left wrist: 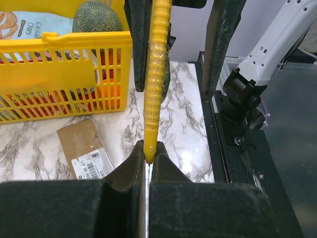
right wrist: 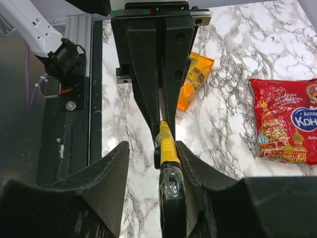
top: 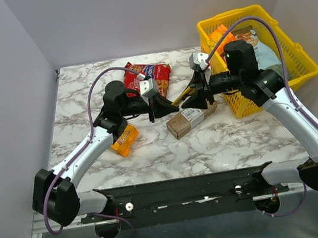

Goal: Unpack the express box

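My left gripper [left wrist: 148, 166] is pinched shut on the thin tip of the yellow tool [left wrist: 156, 74], which I take for a cutter. My right gripper [right wrist: 152, 148] has its fingers spread either side of the handle, one of them touching it, so it is not yet gripping. We meet in the air over the middle of the table. The express box [top: 192, 120] lies flat just below and toward the near edge from the tool, label up, its right end close to the yellow basket [top: 295, 68] that fills the far right corner. The worst risk, as I judge it, is letting go with the left before the right has truly closed: the tool would drop onto the box or the marble, tip first. My left hold is only on the narrow end, so a sideways nudge from the closing right fingers could swivel the tool and leave me with a crooked grip for cutting the tape. The two wrists are also very near each other, and a hasty pull apart could knock them together. For room, the marble between the box and the near edge is open. The red snack bag [top: 149, 75] sits at the far edge and the orange pack [top: 125, 141] lies under my left forearm. The basket wall leaves my right arm little swing.
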`<state>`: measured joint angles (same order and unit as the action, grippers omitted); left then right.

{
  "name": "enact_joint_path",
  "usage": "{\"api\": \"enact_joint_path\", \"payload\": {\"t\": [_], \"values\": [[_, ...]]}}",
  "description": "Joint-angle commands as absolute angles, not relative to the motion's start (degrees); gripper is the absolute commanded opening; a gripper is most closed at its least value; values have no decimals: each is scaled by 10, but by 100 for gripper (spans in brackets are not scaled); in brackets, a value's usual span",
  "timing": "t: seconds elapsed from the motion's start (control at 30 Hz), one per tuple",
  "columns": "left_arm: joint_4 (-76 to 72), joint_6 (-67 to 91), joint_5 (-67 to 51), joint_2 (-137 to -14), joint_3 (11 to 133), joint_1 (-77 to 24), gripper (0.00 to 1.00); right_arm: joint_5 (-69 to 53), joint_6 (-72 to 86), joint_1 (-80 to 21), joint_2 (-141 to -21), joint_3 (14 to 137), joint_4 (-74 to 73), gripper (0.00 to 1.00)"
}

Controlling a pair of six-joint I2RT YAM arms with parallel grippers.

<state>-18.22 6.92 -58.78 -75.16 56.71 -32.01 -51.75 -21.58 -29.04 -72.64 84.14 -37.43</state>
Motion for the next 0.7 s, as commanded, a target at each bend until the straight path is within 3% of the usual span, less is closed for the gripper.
{"api": "enact_joint_path", "payload": {"t": [0.0,0.37,0.67], "values": [[-212,84,-602,-758,580,-323,0,-526,-228,-294,-732,849,-384,49],[-216,95,-613,-774,588,-323,0,-509,-251,-304,-737,852,-382,48],[-221,96,-608,-773,584,-323,0,-499,-261,-308,-748,855,-397,40]]}}
